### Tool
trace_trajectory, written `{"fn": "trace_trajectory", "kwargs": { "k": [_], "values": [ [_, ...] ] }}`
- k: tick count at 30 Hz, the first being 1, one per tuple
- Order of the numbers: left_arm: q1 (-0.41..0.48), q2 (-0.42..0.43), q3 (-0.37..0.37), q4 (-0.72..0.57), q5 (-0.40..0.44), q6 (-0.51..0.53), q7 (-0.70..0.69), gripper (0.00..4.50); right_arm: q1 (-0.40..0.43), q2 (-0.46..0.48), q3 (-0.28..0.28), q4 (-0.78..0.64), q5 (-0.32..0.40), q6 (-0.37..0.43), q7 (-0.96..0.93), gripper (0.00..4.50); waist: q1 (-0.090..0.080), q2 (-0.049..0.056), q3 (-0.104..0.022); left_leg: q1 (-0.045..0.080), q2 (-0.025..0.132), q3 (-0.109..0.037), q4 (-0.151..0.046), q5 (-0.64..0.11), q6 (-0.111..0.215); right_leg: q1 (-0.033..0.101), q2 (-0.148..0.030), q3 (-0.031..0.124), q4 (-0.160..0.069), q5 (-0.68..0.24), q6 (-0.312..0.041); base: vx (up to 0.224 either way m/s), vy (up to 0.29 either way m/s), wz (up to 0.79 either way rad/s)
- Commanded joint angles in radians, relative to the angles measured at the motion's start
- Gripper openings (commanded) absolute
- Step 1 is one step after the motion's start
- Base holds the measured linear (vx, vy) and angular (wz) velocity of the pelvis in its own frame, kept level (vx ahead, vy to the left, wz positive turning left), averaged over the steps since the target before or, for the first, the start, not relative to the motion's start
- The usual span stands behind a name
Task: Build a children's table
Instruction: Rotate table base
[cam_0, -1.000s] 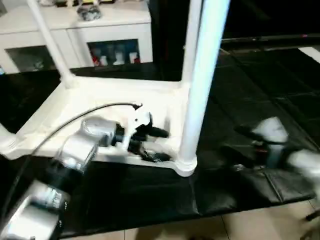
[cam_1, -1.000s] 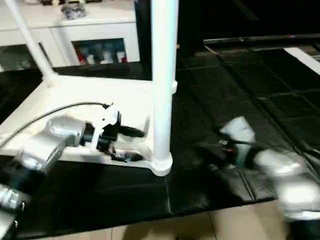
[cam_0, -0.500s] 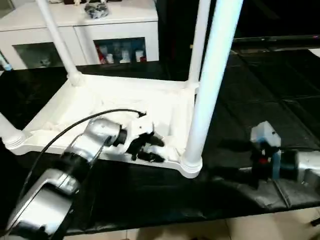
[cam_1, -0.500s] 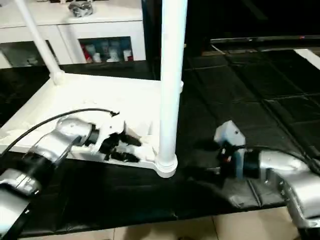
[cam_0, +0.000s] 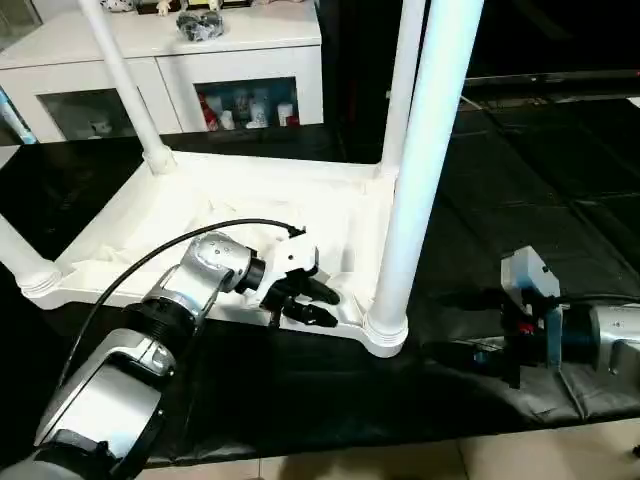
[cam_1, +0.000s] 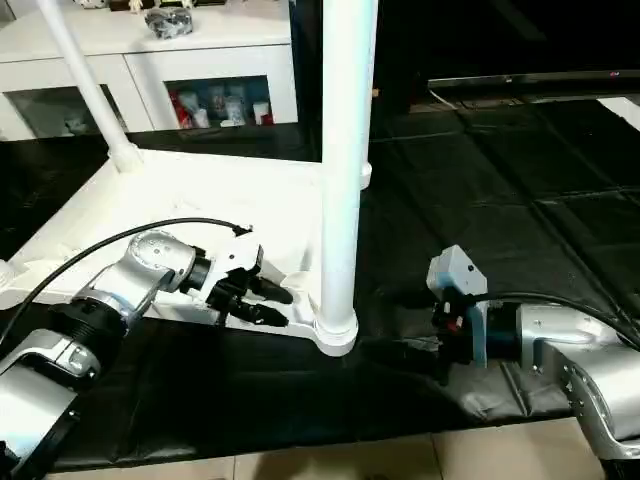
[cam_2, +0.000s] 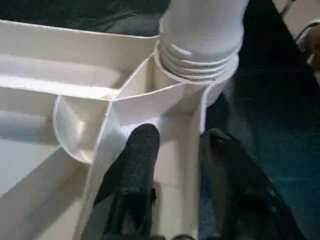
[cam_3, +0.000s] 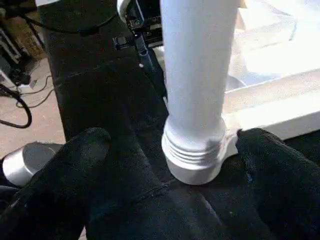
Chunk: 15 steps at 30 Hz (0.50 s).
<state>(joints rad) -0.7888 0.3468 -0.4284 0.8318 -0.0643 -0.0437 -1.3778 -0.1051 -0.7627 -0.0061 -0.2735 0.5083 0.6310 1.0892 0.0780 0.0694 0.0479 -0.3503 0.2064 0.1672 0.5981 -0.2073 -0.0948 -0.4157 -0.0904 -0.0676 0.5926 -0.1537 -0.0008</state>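
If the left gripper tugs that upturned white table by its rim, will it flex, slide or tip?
The table looks like thin ribbed plastic, so probably light yet fairly stiff. On the black mat it may slide rather than tip, lying flat. Its tall upright legs could sway where they meet the sockets.

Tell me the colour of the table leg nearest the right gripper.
White, like the rest of the table; the leg shows best in the right eye view.

A thin black mat (cam_0: 300, 390) is spread over a raised work table, with pale floor tiles (cam_1: 330, 455) lower down beyond its edge.

The white children's table (cam_0: 230, 215) is laid upside down directly on the mat, its ribbed underside turned up. Upright legs are seated in its corner sockets, the nearest leg (cam_0: 425, 150) at the front corner beside the mat's seam. A wrinkle is seen in the mat near its front edge.
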Motion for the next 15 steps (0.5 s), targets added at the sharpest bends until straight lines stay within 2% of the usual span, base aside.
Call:
{"fn": "trace_trajectory", "kwargs": {
  "k": [1,6,8,10,11,13,15],
  "values": [
    [-0.007,0.010,0.003,0.015,0.009,0.007,-0.024,1.35,0.008,-0.015,0.008,-0.024,0.010,0.000,0.008,4.50,0.008,-0.019,-0.064,-0.010,0.004,0.006,-0.066,-0.163,0.066,0.070,-0.037,0.029,-0.082,-0.359,-0.181,0.000,0.000,0.00],
    [0.005,0.013,0.002,0.032,0.038,-0.031,-0.001,1.00,0.008,-0.007,0.025,-0.018,0.004,-0.009,0.008,4.50,0.014,-0.017,-0.065,-0.008,0.005,0.005,-0.066,-0.168,0.063,0.067,-0.037,0.028,-0.084,-0.372,-0.170,0.000,0.000,0.00],
    [0.009,0.015,-0.001,0.039,0.053,-0.046,0.009,0.80,0.010,-0.001,0.030,-0.017,-0.001,-0.012,0.007,4.50,0.015,-0.023,-0.066,-0.010,0.004,0.005,-0.066,-0.162,0.063,0.069,-0.036,0.028,-0.082,-0.362,-0.166,0.000,0.000,0.00],
    [0.010,0.015,-0.001,0.040,0.057,-0.050,0.012,0.75,0.011,-0.001,0.031,-0.018,-0.003,-0.014,0.007,4.50,0.015,-0.019,-0.067,-0.011,0.004,0.004,-0.066,-0.154,0.064,0.069,-0.037,0.029,-0.080,-0.350,-0.167,0.000,0.000,0.00],
    [0.009,0.009,-0.002,0.054,0.073,-0.075,0.039,0.67,0.013,0.003,0.035,-0.014,-0.006,-0.021,0.009,4.50,0.017,-0.024,-0.066,-0.011,0.005,0.005,-0.066,-0.155,0.065,0.068,-0.038,0.029,-0.080,-0.355,-0.167,0.000,0.000,0.00],
    [0.006,0.003,-0.005,0.067,0.087,-0.098,0.062,0.45,0.011,0.008,0.046,-0.002,-0.013,-0.032,0.008,4.50,0.016,-0.018,-0.065,-0.011,0.004,0.005,-0.066,-0.164,0.064,0.067,-0.038,0.027,-0.083,-0.370,-0.161,0.000,0.000,0.00],
    [0.007,-0.001,-0.006,0.068,0.090,-0.101,0.060,0.33,0.006,0.011,0.053,0.006,-0.019,-0.039,0.006,4.50,0.016,-0.020,-0.063,-0.010,0.003,0.005,-0.068,-0.176,0.059,0.066,-0.038,0.027,-0.088,-0.407,-0.148,0.000,0.000,0.00]
  ]
}}
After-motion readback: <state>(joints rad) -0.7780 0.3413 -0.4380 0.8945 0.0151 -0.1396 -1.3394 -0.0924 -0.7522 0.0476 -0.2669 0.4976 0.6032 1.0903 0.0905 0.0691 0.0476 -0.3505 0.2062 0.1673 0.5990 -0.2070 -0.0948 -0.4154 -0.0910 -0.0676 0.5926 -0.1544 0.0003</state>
